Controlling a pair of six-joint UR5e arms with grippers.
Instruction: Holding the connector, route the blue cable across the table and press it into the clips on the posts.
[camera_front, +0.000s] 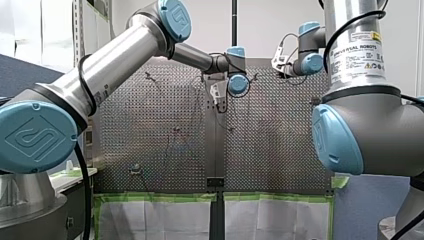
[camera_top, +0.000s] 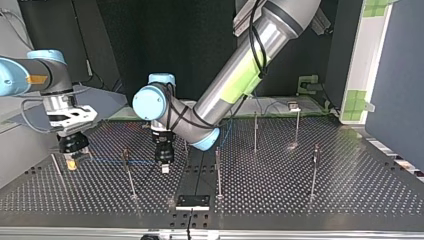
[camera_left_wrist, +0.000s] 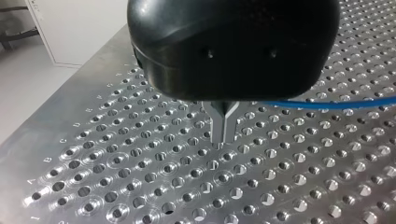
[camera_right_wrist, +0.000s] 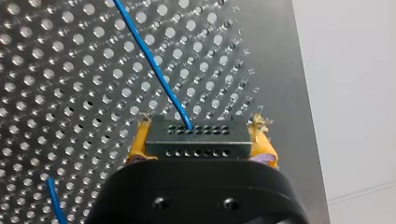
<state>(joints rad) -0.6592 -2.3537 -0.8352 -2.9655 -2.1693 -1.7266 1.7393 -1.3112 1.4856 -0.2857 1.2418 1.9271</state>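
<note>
Step in hand: routing is underway; judging from the top view, a later span of cable is being laid at the post on the left.
Right gripper (camera_top: 71, 162): its yellow pads (camera_right_wrist: 139, 143) are clamped on the black connector (camera_right_wrist: 196, 137), low over the perforated table (camera_top: 350, 190) near its edge at the top view's left.
Blue cable (camera_right_wrist: 152, 70): it leaves the connector, runs past a post (camera_top: 128, 172) at about clip height and reaches the left gripper (camera_left_wrist: 224, 128). Whether it sits in that clip cannot be told.
Left gripper: its metal fingertips are pressed together just above the table. The cable runs in beside them, and a grip on it is hidden.
Other posts: several stand toward the table's far side, well apart, with blue cable visible running by the middle ones.
Next move: it probably calls for keeping the span taut, pressing it down into the clip, then carrying the connector on.
</note>
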